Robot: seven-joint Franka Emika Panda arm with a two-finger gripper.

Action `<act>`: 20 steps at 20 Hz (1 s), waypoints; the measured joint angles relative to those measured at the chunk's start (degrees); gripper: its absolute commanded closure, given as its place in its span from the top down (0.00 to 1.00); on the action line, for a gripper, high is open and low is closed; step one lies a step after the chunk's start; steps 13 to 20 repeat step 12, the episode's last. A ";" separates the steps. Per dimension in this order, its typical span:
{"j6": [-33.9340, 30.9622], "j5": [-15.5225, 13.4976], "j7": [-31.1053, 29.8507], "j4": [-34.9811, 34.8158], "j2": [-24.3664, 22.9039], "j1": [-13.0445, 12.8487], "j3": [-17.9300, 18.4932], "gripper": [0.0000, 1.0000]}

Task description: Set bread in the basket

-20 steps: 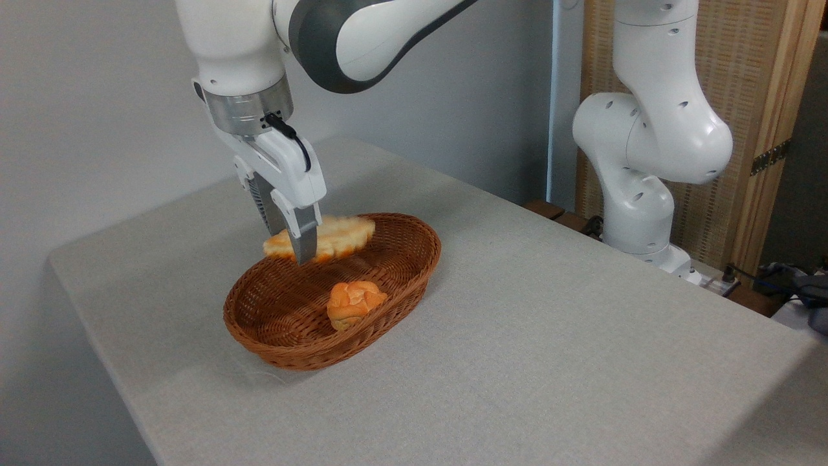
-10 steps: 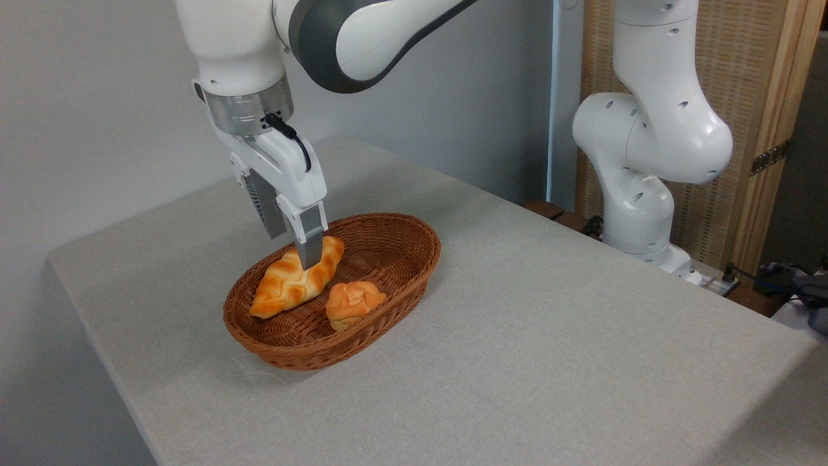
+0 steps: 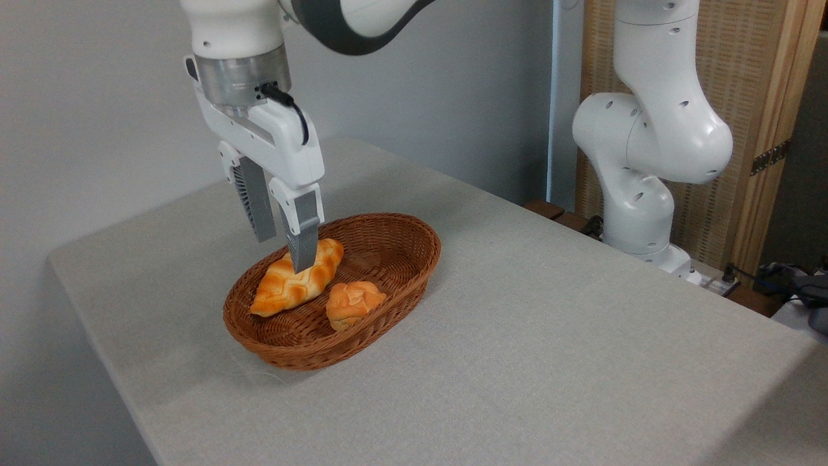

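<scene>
Camera view shows the bread (image 3: 292, 279) lying inside the basket (image 3: 388, 285) beside a small bun (image 3: 352, 304); above it hangs the pincer (image 3: 283, 249), fingers apart, holding nothing, over the grey surface (image 3: 517, 336).

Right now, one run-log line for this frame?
phase: release done | gripper: open, empty, above basket | bread: lying in basket, beside bun | task: appears complete | next: likely retract

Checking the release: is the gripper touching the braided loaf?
Cannot tell. In the camera view the gripper is open above the bread, which lies in the basket, but the near fingertip overlaps the loaf, hiding any gap.
</scene>
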 measured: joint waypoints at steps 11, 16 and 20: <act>-0.09 0.00 0.02 1.54 0.45 0.33 2.73 1.00; -0.09 0.00 0.02 1.54 0.45 0.33 2.74 1.00; -0.09 0.00 0.02 1.54 0.45 0.33 2.74 1.00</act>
